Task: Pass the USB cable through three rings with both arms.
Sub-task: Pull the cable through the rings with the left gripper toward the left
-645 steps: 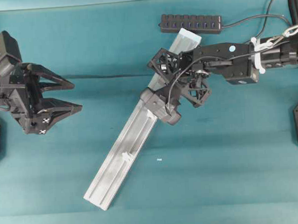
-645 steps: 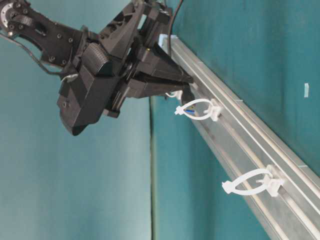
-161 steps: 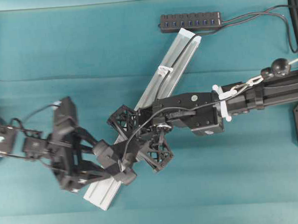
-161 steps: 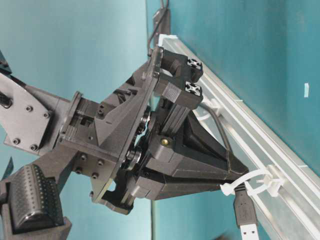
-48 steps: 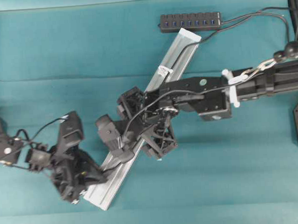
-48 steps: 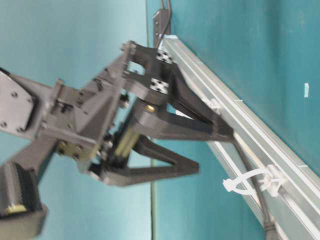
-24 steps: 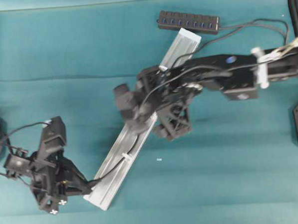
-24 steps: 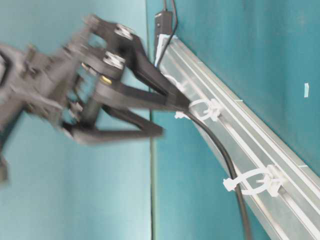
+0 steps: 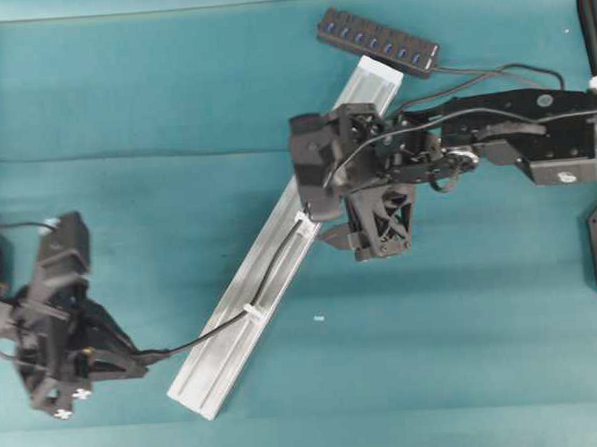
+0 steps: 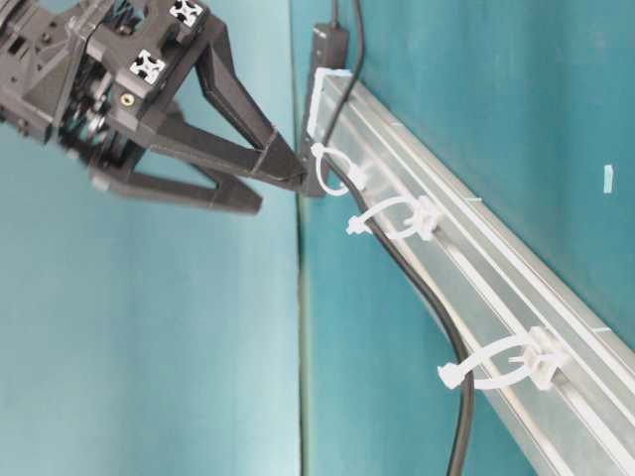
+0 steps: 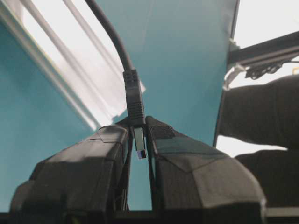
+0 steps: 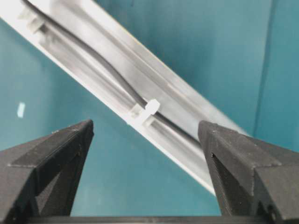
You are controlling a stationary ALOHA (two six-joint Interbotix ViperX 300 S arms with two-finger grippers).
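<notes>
Left end effector near the bench's front-left corner is clamped on the plug of the USB cable. The cable runs along the rail through the three rings. I'd pull slow and in line. Right end effector, farther back, hangs wide open over the rail.

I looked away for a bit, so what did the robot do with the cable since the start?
The cable now runs through all three rings. The left claw took the plug and pulled it out past the rail's lower end, toward the left. The right claw let go, opened wide and backed up the rail. The rail stayed put; the hub tilted a little.
</notes>
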